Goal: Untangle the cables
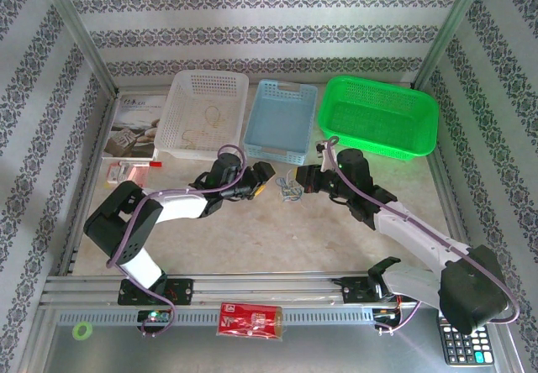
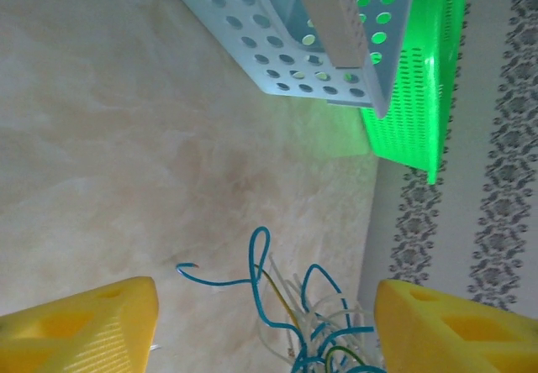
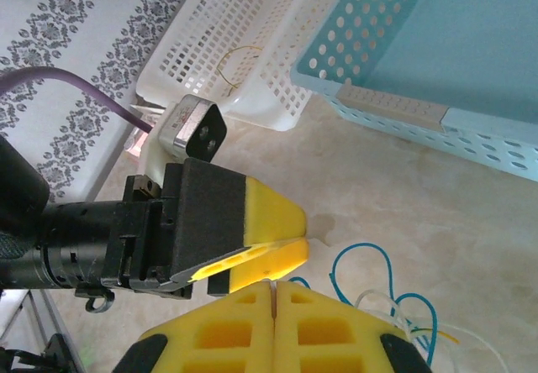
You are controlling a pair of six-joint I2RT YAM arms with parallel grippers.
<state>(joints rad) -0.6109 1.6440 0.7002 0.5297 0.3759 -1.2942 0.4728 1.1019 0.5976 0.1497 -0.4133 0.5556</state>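
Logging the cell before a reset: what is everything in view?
cables: one tangle, blue-green, white, yellow, mid-table between the claws
white basket: one, white, far left
cord: one, yellowish, inside the white basket
blue basket: one, blue, far middle
green basket: one, green, far right
booklet: one, pale, left of the white basket
pink packet: one, pink, near the booklet
red pack: one, red, front rail
tape ring: one, green, front left
calculator: one, black, front right
left arm: one, white and black
right arm: one, white and black
left claw: yellow fingers, open, cables beyond them
right claw: yellow fingers, shut, beside the cables
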